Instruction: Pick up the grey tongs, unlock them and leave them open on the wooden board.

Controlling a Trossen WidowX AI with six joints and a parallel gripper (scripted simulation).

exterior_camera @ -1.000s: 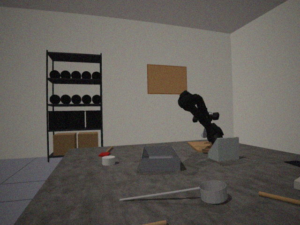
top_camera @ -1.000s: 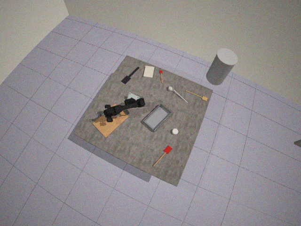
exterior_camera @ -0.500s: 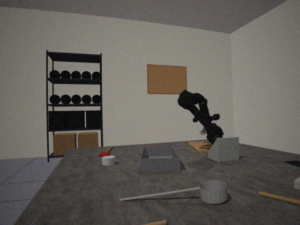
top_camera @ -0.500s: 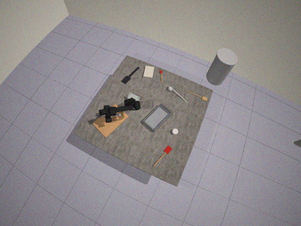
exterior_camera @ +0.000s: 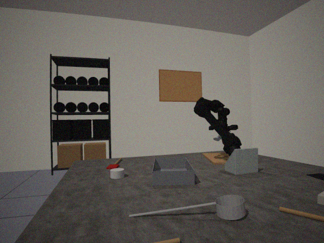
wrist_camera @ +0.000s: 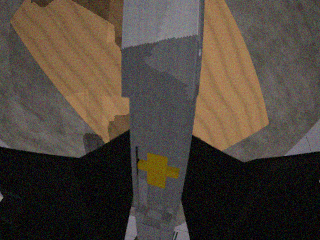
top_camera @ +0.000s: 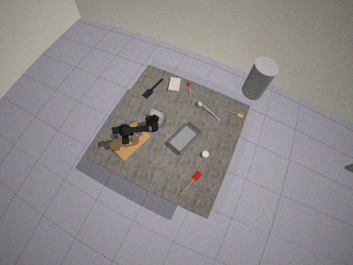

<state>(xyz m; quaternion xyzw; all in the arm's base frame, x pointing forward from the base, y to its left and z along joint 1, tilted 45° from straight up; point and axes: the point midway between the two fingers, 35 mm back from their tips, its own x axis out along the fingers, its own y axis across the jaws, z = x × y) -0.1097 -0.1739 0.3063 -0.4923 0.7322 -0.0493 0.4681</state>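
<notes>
Grey tongs [wrist_camera: 162, 115] fill the middle of the wrist view, clamped between the claw's [wrist_camera: 157, 192] black fingers, yellow bit down at 6 o'clock; they run up to 12 o'clock, with the wooden board [wrist_camera: 235, 100] [top_camera: 129, 146] beyond them. From the top, the arm [top_camera: 138, 128] is over the board, which sits at about 9 o'clock from the roasting tin [top_camera: 173, 147] [exterior_camera: 173, 178]; in the exterior view the tin's on the table [exterior_camera: 157, 225], cup-shaped pan [exterior_camera: 230, 207] around 5 o'clock from it.
</notes>
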